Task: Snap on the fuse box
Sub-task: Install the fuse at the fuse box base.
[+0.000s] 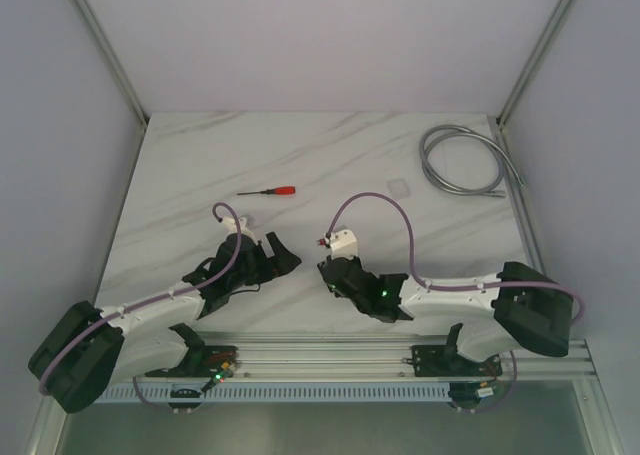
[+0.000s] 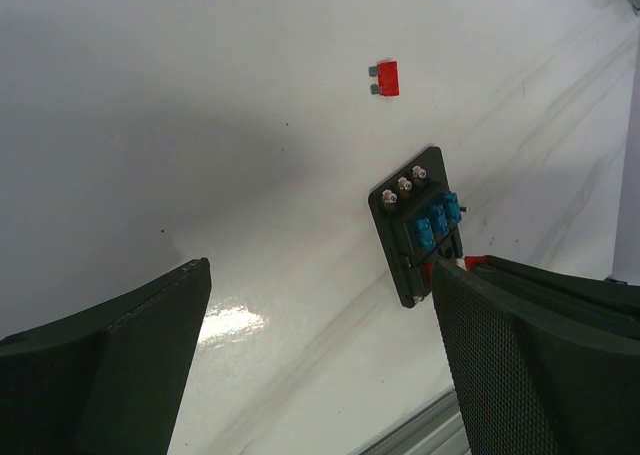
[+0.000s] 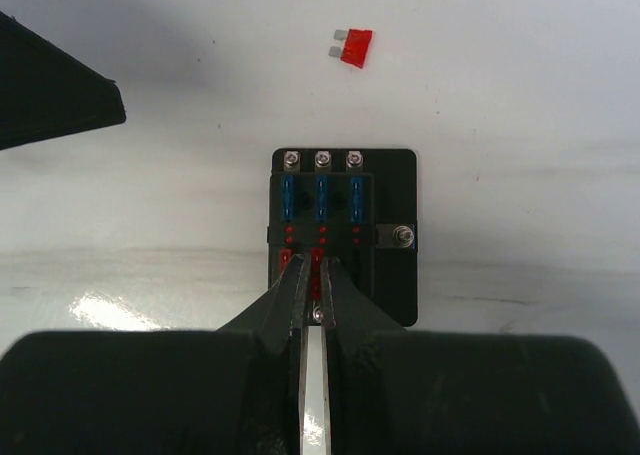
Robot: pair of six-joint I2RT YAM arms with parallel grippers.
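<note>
**Red fuse to be pressed into fuse box**

The fuse box (image 3: 345,225) lies flat on the table (image 3: 520,105), between the two tools. The right tool (image 3: 315,269) is pressed nearly together, apparently pinching a red fuse (image 3: 316,281) at the middle slot of the near row. The left tool (image 2: 320,365) is spread wide, empty, beside the box. The fuse should be lined up with its slot and pushed straight down. Tilt is to be avoided, since the unheld box may slide. A loose fuse (image 3: 352,47) is seen beyond.
</note>
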